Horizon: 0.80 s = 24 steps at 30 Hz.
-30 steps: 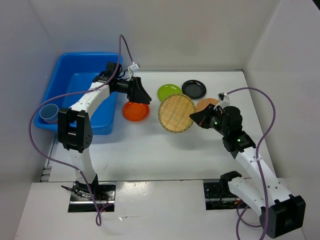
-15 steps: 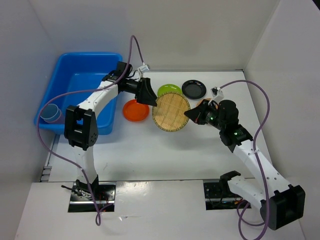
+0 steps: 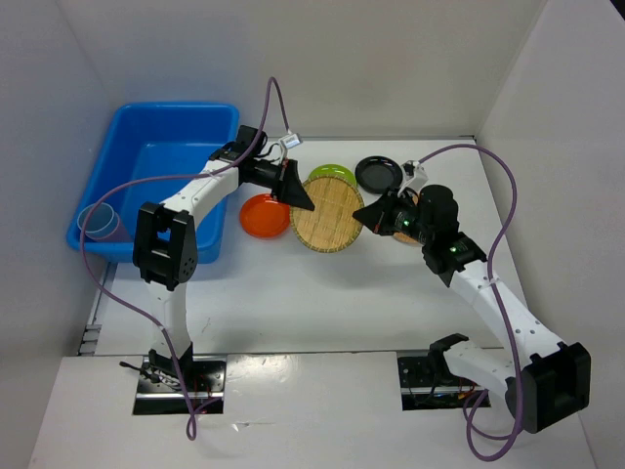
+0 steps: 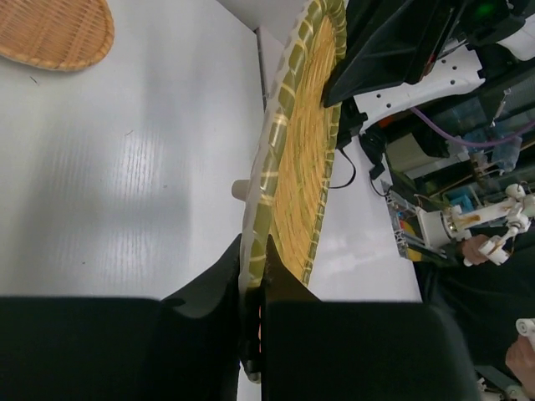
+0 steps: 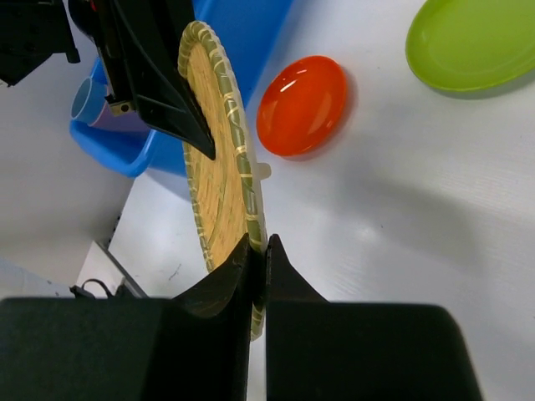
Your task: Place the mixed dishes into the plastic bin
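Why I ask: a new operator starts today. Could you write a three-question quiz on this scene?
1. True or false: the left gripper and the right gripper each clamp an edge of the large tan woven round plate.
2. What sits in the near-left corner of the bright blue plastic bin? A a small blue cup; B a fork; C a glass bottle.
3. Fill in the colour: in the top view, the round plate lying on the white table just left of the small black round plate is ____.
Key: 1 true; 2 A; 3 lime-green.
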Tool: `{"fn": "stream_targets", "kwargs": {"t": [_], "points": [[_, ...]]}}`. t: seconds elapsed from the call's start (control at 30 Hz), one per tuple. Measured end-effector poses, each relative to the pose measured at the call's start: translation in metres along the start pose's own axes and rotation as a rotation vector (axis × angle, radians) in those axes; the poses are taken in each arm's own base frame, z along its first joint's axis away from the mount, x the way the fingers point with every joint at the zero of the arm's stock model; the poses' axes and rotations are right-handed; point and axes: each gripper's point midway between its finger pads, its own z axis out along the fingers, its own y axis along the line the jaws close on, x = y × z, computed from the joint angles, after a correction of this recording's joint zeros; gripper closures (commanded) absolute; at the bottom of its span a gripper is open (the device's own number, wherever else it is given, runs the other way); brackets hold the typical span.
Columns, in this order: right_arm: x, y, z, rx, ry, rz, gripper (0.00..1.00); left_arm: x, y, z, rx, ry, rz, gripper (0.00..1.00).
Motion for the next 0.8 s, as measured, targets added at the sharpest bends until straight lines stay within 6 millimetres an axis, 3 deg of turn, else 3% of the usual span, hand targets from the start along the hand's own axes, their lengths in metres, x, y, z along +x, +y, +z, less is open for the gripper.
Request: {"fn": "stream_targets", "kwargs": {"t": [0.07,0.2,0.23,0.3,0.33,0.4,0.43,0.47,0.57,0.67,0.8], "points": [[0.000,0.000,0.001,0.002,-0.001,-0.008,1.00,0.000,0.002,-0.001,-0.002,-0.001,-0.019,1.00],[-0.001,-0.010,0.007,0.045,-0.007,-0.003,0.87,-0.004,0.009,-0.001,-0.049,-0.003,-0.058,1.00],[-0.003,-0.012,0.009,0.057,-0.013,0.001,0.66,-0.006,0.012,-0.001,-0.071,-0.007,-0.070,1.00],[-0.009,-0.018,0.012,0.094,-0.040,0.011,0.48,-0.016,0.019,-0.004,-0.127,-0.024,-0.088,1.00],[-0.013,-0.021,0.012,0.114,-0.055,0.012,0.34,-0.023,0.022,-0.007,-0.162,-0.036,-0.095,1.00],[-0.020,-0.028,0.011,0.160,-0.093,0.016,0.25,-0.044,0.027,-0.019,-0.233,-0.078,-0.087,1.00],[-0.024,-0.031,0.009,0.181,-0.116,0.022,0.14,-0.056,0.028,-0.030,-0.267,-0.108,-0.079,1.00],[-0.029,-0.032,0.006,0.201,-0.141,0.028,0.12,-0.069,0.029,-0.042,-0.301,-0.138,-0.067,1.00],[-0.048,-0.036,-0.008,0.257,-0.239,0.042,0.06,-0.107,0.036,-0.102,-0.446,-0.270,-0.039,1.00],[-0.063,-0.042,-0.024,0.311,-0.344,0.075,0.04,-0.130,0.047,-0.180,-0.629,-0.443,-0.079,1.00],[-0.050,-0.086,-0.034,0.452,-0.391,0.169,0.04,-0.136,0.065,-0.295,-0.884,-0.729,-0.186,1.00]]}}
